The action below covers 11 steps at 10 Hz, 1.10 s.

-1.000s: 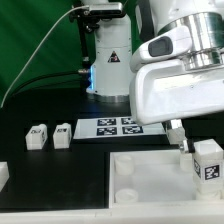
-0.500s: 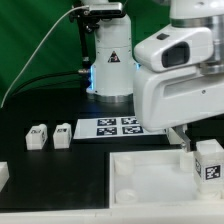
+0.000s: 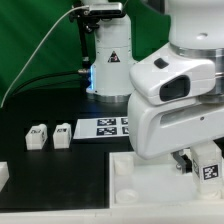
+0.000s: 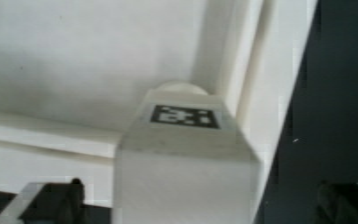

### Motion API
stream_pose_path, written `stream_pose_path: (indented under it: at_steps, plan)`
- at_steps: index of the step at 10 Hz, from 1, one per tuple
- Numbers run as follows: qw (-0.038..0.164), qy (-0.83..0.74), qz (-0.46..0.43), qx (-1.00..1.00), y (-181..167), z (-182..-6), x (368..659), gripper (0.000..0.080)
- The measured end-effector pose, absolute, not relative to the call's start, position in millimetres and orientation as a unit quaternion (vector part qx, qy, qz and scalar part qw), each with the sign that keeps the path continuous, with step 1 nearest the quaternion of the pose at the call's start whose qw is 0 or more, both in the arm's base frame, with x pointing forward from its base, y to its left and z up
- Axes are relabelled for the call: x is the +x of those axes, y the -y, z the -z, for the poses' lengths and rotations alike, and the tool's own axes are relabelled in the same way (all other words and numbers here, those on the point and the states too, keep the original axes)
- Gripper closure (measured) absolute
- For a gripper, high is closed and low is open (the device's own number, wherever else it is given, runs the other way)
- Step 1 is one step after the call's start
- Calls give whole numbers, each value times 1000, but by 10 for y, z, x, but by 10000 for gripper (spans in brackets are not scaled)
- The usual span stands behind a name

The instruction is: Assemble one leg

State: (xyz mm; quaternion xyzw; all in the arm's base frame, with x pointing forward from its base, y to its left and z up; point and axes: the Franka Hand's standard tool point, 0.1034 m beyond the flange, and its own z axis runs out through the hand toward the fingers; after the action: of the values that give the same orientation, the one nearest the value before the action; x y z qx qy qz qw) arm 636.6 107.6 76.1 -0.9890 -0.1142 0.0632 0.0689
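The leg [image 3: 208,160] stands upright at a corner of the white panel [image 3: 120,185], at the exterior view's right; the step looks like grasping it for seating, so next the fingers must close squarely on its sides. The wrist view shows the end effector [image 4: 202,198] spread wide astride the leg, holding nothing; in the exterior view a gap shows beside the near finger, and the leg hides the far one

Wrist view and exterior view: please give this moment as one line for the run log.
end effector: open, straddling leg | leg: upright at white panel corner | contact: none visible | phase: pre-grasp
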Motion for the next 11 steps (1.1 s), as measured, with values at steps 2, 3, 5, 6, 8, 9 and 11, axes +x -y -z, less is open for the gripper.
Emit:
stream_pose_path:
  at_steps: [2,3,5,6,8,9,11]
  plan:
    - [69,115,-65,-989,-1080,-757,6356,252]
    - [69,115,-66,-989,-1080,-753,6354,387]
    - [69,115,-66,-989,-1080,-750,6353,509]
    - [69,111,-66,-989,-1081,-750,6353,509]
    - [66,77,-52,-993,-1094,-741,6368,509]
    - [62,31,-43,-997,-1112,-745,6357,509]
    - [54,-152,-49,-986,-1085,-744,6349,509]
